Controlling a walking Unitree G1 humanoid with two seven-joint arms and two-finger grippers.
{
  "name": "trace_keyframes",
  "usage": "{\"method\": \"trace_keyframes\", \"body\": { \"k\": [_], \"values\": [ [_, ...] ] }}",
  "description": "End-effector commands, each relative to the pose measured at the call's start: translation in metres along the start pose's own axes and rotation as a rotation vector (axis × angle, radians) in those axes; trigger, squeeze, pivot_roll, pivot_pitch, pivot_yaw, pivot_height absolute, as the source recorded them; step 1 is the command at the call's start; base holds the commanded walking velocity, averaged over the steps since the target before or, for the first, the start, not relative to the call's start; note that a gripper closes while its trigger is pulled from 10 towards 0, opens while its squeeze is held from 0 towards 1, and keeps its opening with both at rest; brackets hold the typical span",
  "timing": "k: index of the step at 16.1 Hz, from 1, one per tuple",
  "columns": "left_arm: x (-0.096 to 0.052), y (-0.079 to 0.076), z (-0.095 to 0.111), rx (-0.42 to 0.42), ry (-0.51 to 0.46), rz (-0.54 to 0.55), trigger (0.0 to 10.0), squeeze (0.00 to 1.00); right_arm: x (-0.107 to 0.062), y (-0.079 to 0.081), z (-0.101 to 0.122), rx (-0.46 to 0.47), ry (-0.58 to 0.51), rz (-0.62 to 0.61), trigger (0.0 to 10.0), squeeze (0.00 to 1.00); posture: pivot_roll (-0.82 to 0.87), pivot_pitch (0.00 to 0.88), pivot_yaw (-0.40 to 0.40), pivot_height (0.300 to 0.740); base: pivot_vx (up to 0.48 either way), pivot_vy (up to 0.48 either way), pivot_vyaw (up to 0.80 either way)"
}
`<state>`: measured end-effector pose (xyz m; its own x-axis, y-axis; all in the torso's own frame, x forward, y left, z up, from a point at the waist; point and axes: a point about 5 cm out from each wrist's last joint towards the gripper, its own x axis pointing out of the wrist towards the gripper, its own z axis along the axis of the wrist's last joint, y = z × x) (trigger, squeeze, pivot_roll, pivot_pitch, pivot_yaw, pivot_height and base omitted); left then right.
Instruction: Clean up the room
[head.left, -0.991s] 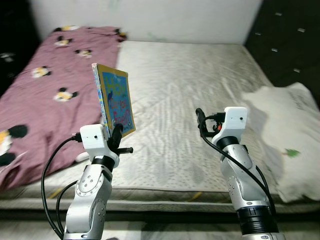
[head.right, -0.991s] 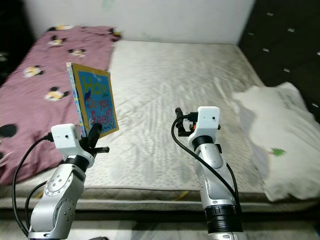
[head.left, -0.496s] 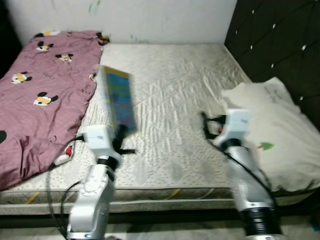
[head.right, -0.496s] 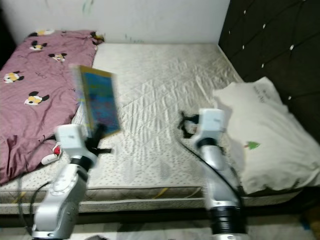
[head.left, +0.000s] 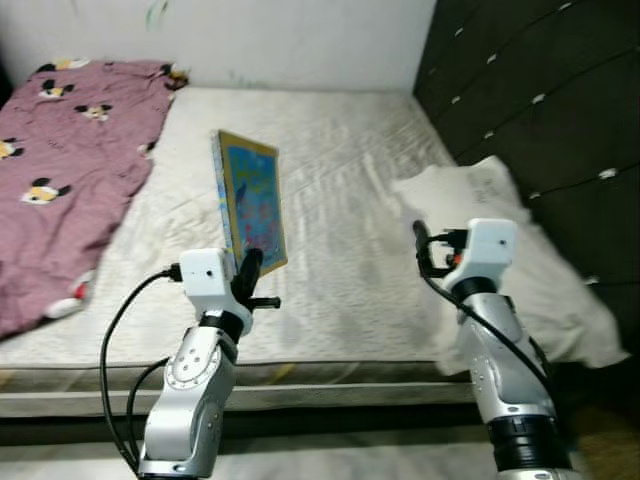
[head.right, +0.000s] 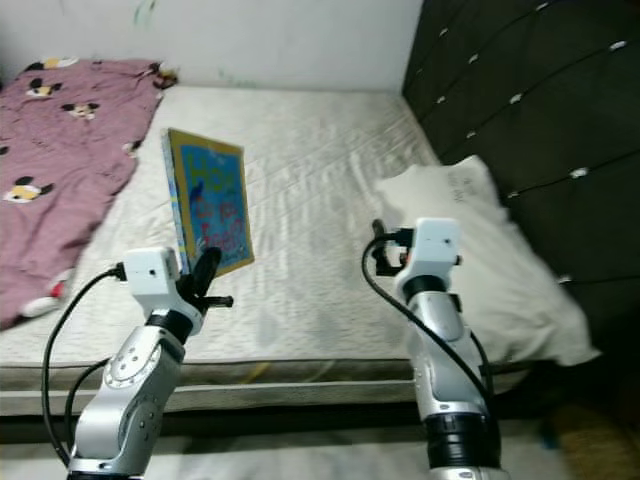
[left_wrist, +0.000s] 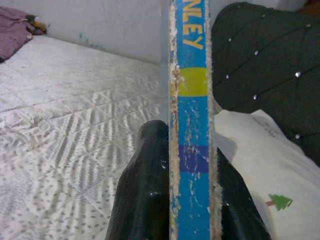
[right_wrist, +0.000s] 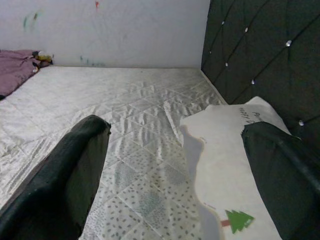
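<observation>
The picture book (head.left: 250, 208) stands upright in the air in front of the robot, above the near part of the bare mattress (head.left: 340, 150), its worn blue spine facing the left wrist camera. Over the last second the whole scene has slid leftward — the mauve cartoon-print blanket (head.left: 60, 130) now sits far off to the left, while the white pillow (head.left: 480, 200) and the dark tufted headboard (head.left: 540, 90) have come into the middle and right. That reads as the robot turning to its right with the book in hand, probably carrying it off the bed to put it away. The left gripper (head.left: 248, 275) is clamped on the book's lower edge, one black finger on each face. The right gripper (right_wrist: 180, 165) hovers over the mattress beside the pillow, fingers spread wide, holding nothing
</observation>
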<state>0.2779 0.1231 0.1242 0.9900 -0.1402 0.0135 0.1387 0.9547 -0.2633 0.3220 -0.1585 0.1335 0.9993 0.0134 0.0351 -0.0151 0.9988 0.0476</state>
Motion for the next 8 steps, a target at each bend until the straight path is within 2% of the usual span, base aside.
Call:
{"method": "trace_keyframes", "body": {
  "k": [1,6,8],
  "values": [
    [0.0006,-0.0023,0.0101,-0.013,-0.060,-0.003,10.0,0.00,0.0008,0.0057,0.0004,-0.002,-0.001,0.021,10.0,0.00,-0.06,0.044,-0.041,0.740,0.000,0.000,0.00],
    [-0.0012,-0.0047,0.0115,-0.023,-0.076,-0.038,10.0,0.00,-0.0009,0.0056,0.0002,-0.004,-0.002,0.027,10.0,0.00,-0.06,0.044,-0.043,0.740,0.000,0.000,0.00],
    [-0.0055,0.0013,0.0097,-0.012,-0.072,-0.022,10.0,0.00,-0.0051,0.0012,-0.0014,-0.017,0.002,0.030,10.0,0.00,-0.06,0.043,-0.044,0.740,0.000,0.000,0.00]
  ]
}}
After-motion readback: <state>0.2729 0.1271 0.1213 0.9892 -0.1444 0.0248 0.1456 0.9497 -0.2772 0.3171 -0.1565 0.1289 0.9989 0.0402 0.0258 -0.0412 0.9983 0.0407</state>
